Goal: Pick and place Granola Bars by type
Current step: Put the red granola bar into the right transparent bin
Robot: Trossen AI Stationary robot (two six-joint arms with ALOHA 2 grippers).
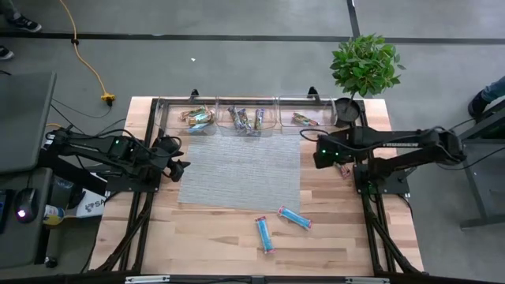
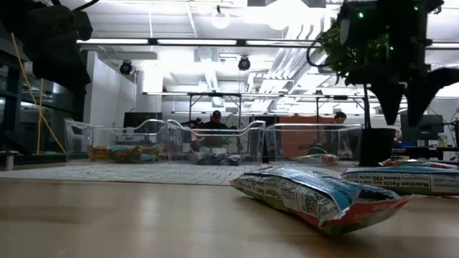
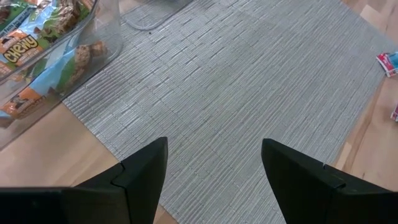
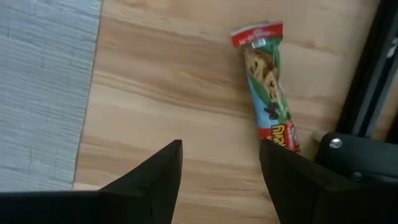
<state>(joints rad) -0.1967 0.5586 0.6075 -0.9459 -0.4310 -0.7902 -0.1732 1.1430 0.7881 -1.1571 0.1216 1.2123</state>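
Note:
A tan-green bar with red ends (image 4: 268, 84) lies flat on the bare wood at the table's right, also seen in the high view as the tan-green bar (image 1: 342, 169). My right gripper (image 4: 221, 174) hangs open above the wood just beside it, pointing down, with nothing between its fingers; it shows as the right gripper (image 1: 327, 154) from above. Two light blue bars (image 1: 264, 233) (image 1: 293, 217) lie on the wood near the front edge. My left gripper (image 3: 214, 168) waits open over the grey mat's left edge (image 1: 183, 170).
Three clear bins stand in a row at the far edge: the left bin (image 1: 197, 118) holds tan-green bars, the middle bin (image 1: 247, 118) dark ones, the right bin (image 1: 304, 120) one bar. A potted plant (image 1: 363, 67) stands at the far right. The grey mat (image 1: 239, 170) covers the middle.

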